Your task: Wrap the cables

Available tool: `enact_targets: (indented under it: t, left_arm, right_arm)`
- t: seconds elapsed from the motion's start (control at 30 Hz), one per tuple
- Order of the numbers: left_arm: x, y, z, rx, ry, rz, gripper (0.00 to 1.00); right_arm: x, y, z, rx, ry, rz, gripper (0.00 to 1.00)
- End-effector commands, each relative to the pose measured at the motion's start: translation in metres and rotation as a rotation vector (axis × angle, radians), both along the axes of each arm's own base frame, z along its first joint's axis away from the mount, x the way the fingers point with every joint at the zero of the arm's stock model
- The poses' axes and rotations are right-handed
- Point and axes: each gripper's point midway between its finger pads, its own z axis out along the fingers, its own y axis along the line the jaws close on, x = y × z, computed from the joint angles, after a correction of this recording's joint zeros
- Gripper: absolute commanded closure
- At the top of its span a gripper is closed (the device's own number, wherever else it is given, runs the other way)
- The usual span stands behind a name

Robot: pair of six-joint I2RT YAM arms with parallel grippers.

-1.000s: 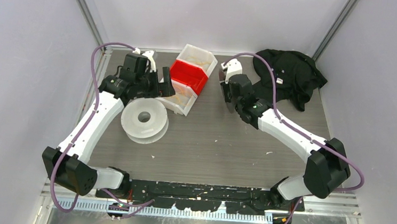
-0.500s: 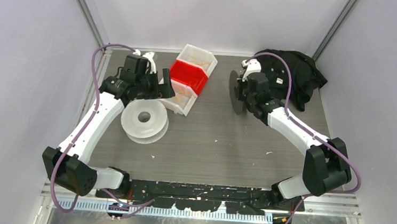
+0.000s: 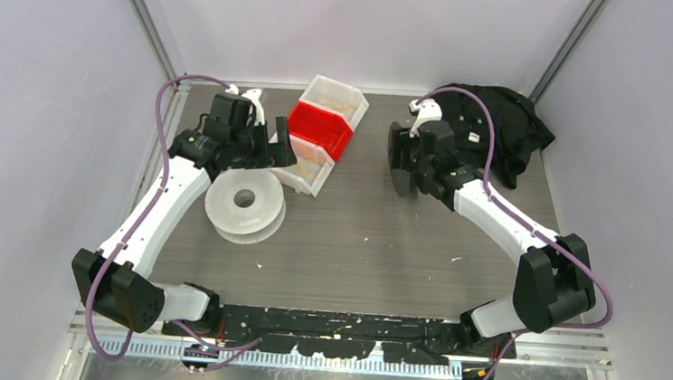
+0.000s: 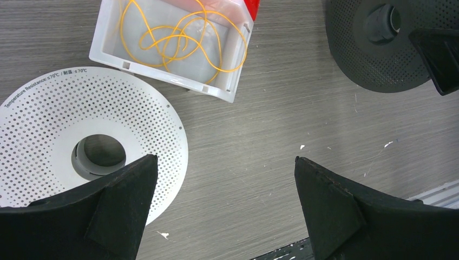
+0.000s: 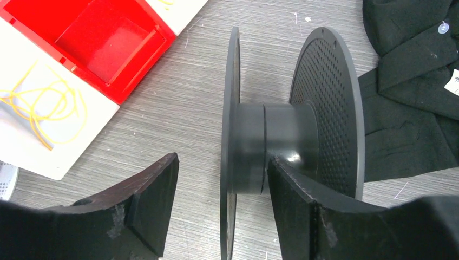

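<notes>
Cables coil in white bin beyond left gripper — spread; right gripper spread too.

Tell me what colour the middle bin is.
The middle bin is red, clearest in the right wrist view.

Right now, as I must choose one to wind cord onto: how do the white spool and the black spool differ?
The white spool lies flat, hub hole up; the black spool stands on its flange edges, hub level. The white spool sits beside the white bin; the black spool beside the black cloth. Both have perforated flanges.
</notes>
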Motion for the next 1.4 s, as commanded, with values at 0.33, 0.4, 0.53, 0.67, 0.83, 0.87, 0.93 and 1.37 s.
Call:
enact_targets:
  t: [0.33, 0.4, 0.53, 0.67, 0.83, 0.87, 0.93, 1.37]
  left_arm:
    - [-0.002, 0.0, 0.009, -0.015, -0.035, -0.006, 0.01]
    - [-0.001, -0.001, 0.009, -0.018, -0.036, -0.008, 0.02]
    - [0.001, -0.003, 0.007, -0.025, -0.029, -0.009, 0.01]
    - [0.001, -0.005, 0.007, -0.031, -0.025, -0.015, 0.02]
    - [0.001, -0.006, 0.005, -0.033, -0.022, -0.019, 0.01]
    - [0.002, -0.007, 0.005, -0.036, -0.021, -0.02, 0.02]
    - [0.003, -0.009, 0.005, -0.045, -0.019, -0.025, 0.02]
    - [0.002, -0.009, 0.004, -0.043, -0.017, -0.029, 0.02]
  right_arm:
    - [-0.001, -0.006, 0.05, 0.029, -0.069, -0.041, 0.26]
    - [-0.003, -0.007, 0.056, 0.036, -0.075, -0.042, 0.26]
    - [-0.009, -0.008, 0.069, 0.059, -0.087, -0.045, 0.26]
    - [-0.017, -0.026, 0.091, 0.071, -0.146, -0.126, 0.25]
    - [-0.023, -0.068, 0.086, 0.025, -0.146, -0.27, 0.23]
    - [-0.023, -0.073, 0.08, 0.016, -0.121, -0.287, 0.23]
    - [-0.021, -0.079, 0.062, -0.007, -0.061, -0.295, 0.23]
    - [-0.007, -0.058, 0.005, -0.012, 0.075, -0.206, 0.86]
